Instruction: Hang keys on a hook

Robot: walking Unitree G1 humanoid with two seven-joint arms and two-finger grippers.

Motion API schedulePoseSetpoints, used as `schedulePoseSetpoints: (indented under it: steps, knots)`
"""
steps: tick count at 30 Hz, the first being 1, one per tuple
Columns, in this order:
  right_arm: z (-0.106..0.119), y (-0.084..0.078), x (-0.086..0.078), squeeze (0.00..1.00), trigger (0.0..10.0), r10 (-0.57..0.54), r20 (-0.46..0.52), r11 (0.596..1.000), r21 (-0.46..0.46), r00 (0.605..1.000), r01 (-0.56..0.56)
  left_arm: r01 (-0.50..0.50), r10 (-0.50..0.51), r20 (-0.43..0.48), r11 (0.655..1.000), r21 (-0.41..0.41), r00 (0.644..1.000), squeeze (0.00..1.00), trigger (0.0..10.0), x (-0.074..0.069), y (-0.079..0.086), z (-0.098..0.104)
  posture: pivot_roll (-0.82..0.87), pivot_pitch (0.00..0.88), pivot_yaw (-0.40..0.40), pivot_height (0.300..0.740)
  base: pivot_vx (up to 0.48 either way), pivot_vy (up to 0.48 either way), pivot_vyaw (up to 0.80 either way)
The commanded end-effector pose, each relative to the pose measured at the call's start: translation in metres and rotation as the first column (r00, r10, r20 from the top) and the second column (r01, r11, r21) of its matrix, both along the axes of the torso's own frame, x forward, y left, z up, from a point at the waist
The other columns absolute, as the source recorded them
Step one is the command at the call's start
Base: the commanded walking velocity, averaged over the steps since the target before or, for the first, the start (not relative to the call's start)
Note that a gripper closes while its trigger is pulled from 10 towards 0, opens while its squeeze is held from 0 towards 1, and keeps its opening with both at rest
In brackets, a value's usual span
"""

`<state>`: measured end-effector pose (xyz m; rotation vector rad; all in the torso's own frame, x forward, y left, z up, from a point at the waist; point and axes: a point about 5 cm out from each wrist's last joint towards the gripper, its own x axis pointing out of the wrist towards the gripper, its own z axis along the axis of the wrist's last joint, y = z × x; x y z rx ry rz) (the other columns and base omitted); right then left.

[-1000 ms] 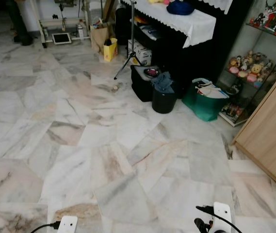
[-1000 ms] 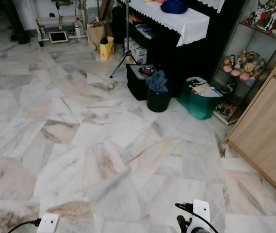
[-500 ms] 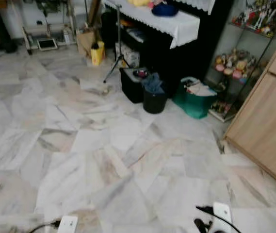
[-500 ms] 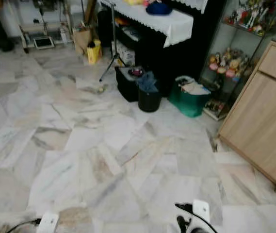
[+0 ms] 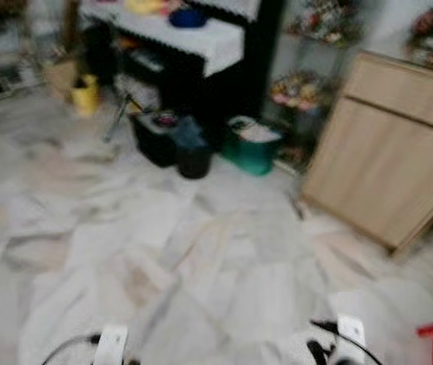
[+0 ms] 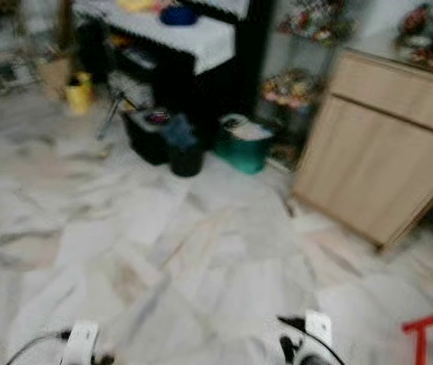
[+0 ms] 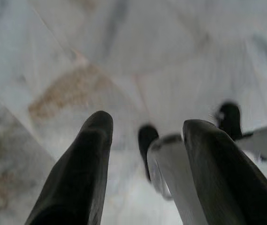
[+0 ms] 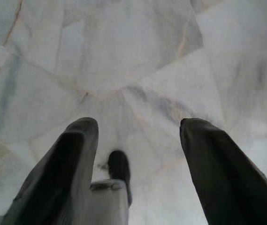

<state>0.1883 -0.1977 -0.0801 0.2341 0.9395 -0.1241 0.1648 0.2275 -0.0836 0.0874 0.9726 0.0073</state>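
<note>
Both arms hang low over the marble floor (image 5: 201, 251). The left gripper (image 7: 145, 126) and right gripper (image 8: 138, 124) are spread, holding nothing. A wooden cabinet (image 5: 387, 152) stands ahead, blurred.

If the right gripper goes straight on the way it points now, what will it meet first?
Most likely the marble floor. The right gripper hangs with its jaws apart, pointing down at bare tiles. The robot's own leg shows close beside that line, but depth is unclear.
</note>
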Motion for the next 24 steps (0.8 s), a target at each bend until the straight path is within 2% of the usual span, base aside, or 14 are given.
schedulePoseSetpoints:
  steps: [1,7,15,24]
  knots:
    - [-0.0001,-0.0068,-0.0025,0.0,10.0,-0.005,-0.009,1.0,-0.017,1.0,0.005,0.027,-0.027,-0.007,1.0,0.009,1.0,0.0,10.0,0.0015,-0.0032,-0.0003,0.08,0.0,-0.048,0.74,0.0,0.0,-0.66]
    - [0.0006,-0.0068,-0.0011,0.0,10.0,-0.005,-0.002,1.0,-0.019,1.0,0.005,0.024,-0.024,-0.013,1.0,0.012,1.0,0.0,10.0,0.0003,-0.0027,-0.0008,0.08,0.0,-0.048,0.74,0.0,0.0,-0.66]
    - [0.002,-0.006,0.002,0.0,10.0,-0.034,0.017,0.999,-0.025,0.999,0.034,0.04,-0.039,-0.014,0.999,0.024,0.999,0.0,10.0,0.0014,-0.002,-0.0002,0.08,0.0,-0.044,0.74,0.0,0.0,0.0]
    - [0.0037,-0.0046,0.0057,0.0,10.0,-0.045,0.033,0.999,-0.026,0.998,0.045,0.051,-0.051,-0.009,0.998,0.023,0.999,0.0,10.0,0.0051,-0.0073,0.0001,0.08,0.0,-0.042,0.74,0.0,-0.32,0.0]
